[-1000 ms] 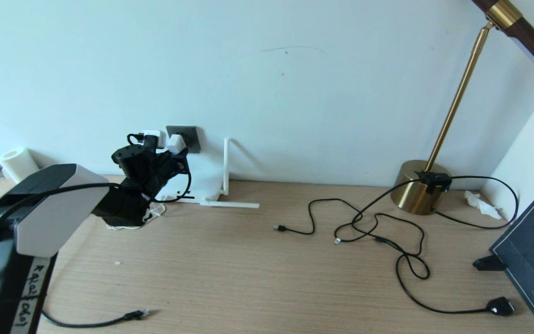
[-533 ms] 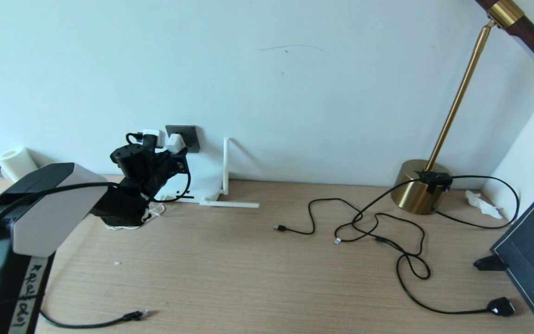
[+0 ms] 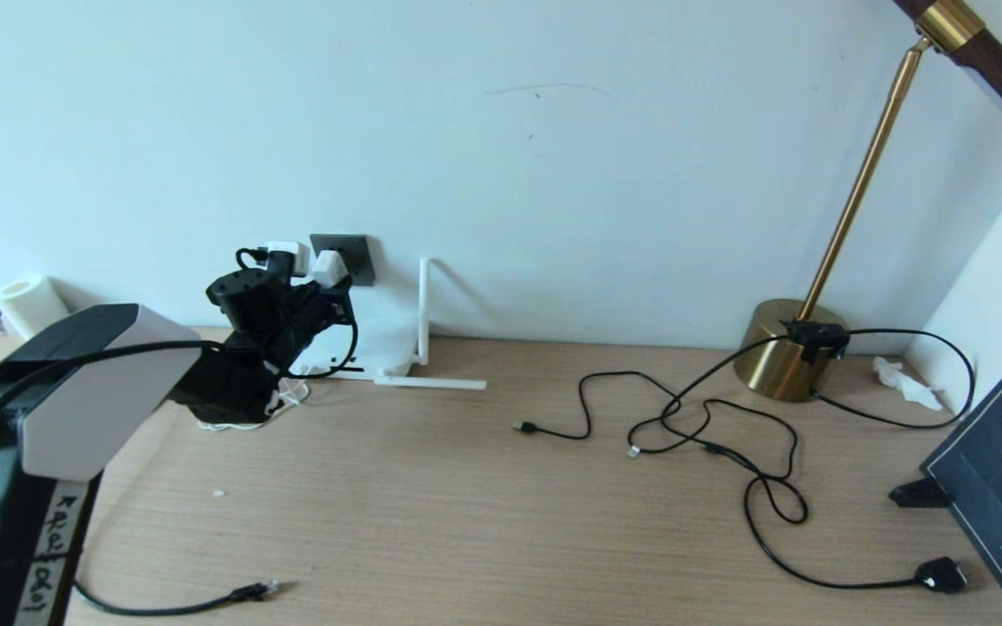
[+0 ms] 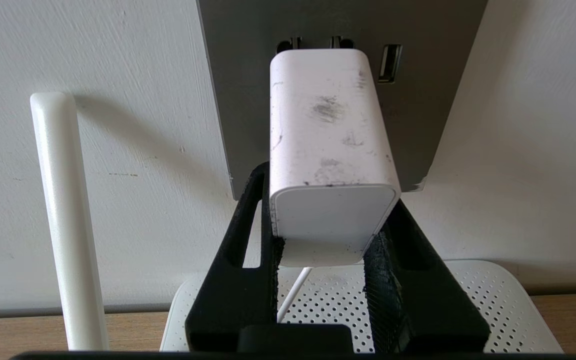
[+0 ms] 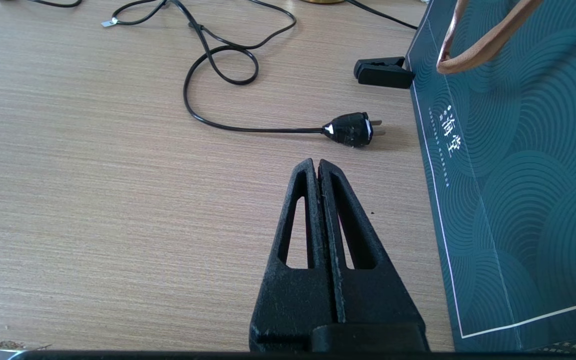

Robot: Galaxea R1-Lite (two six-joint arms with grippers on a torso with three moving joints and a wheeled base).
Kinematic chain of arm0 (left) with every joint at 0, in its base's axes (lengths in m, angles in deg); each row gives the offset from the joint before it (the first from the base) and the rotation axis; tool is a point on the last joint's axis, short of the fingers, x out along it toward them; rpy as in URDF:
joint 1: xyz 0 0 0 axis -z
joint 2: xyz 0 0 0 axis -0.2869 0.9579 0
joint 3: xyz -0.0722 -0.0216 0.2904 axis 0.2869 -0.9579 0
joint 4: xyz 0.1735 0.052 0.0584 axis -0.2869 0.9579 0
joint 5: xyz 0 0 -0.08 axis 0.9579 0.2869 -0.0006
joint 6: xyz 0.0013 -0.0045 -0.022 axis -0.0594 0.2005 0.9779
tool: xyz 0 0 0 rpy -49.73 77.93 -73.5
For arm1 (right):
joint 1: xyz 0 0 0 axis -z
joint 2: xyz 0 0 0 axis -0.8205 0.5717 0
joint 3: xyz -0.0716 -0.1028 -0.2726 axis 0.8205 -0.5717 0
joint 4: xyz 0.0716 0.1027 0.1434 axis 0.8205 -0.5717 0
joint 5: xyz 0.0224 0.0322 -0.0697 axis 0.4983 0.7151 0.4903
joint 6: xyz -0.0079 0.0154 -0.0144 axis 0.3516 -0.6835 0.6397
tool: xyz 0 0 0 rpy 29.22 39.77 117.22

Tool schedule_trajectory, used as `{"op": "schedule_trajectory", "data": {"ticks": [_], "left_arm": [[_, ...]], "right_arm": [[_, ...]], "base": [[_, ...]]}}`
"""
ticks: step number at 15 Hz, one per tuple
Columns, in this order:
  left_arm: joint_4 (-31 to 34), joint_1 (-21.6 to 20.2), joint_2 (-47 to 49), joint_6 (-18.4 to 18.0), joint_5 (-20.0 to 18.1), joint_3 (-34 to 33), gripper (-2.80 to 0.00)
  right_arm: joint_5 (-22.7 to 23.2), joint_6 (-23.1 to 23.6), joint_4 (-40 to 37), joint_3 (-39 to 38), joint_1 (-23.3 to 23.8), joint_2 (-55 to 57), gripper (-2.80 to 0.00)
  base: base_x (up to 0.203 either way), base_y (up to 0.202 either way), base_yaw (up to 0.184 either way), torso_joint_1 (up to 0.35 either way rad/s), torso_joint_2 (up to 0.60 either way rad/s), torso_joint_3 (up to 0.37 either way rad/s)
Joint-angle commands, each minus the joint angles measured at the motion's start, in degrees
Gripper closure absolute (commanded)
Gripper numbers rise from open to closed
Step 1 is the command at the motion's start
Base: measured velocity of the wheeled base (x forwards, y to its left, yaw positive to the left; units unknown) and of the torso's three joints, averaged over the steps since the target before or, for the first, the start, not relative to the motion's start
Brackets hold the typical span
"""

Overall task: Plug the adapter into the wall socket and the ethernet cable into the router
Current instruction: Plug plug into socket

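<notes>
Wood-grain laminate covers the bench (image 3: pixel 501 522), and nearest the robot, at its front edge, lies the thick black ethernet cable (image 3: pixel 205 602) with its clear-tipped connector pointing right. It is loose and unheld, which suggests that the router half of the job is still to come.

Off to the right, seen only in its own wrist view, the right gripper (image 5: pixel 319 172) hangs idle above bare bench with its fingers pressed flat together on nothing. A black two-pin plug (image 5: pixel 350 129) lies just beyond it, and a dark teal paper bag (image 5: pixel 518 175) stands alongside.

Further back on the left, the left gripper (image 4: pixel 325 245) reaches toward the wall, its black fingers (image 4: pixel 248 235) clamped on the rear end of the small white rounded power adapter (image 4: pixel 328 135). Holding it by the tail leaves the front free to meet the dark grey square wall socket (image 4: pixel 248 75). The adapter's front end sits at the plate over a pair of slots, though I cannot tell whether it is fully seated. Its thin white cord drops between the fingers.

Below it, against the wall, rests the flat white perforated router (image 4: pixel 493 300), one slim antenna (image 4: pixel 63 210) upright beside the socket, close enough that both connections are within one arm's reach.
</notes>
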Motion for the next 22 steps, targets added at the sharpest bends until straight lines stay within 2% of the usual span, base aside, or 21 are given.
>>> {"op": "schedule_trajectory", "data": {"ticks": [1, 22], "left_arm": [[-0.6, 0.0, -1.1, 0.0, 0.0, -1.3, 0.00], [-0.5, 0.1, -1.6, -0.5, -0.1, -1.5, 0.00]], "right_arm": [[0.0, 0.0, -0.1, 0.0, 0.0, 0.0, 0.00], [0.0, 0.0, -0.1, 0.0, 0.0, 0.0, 0.00]], "base": [[0.000, 0.000, 0.000, 0.000, 0.00, 0.000], [0.000, 0.000, 0.000, 0.000, 0.00, 0.000]]}}
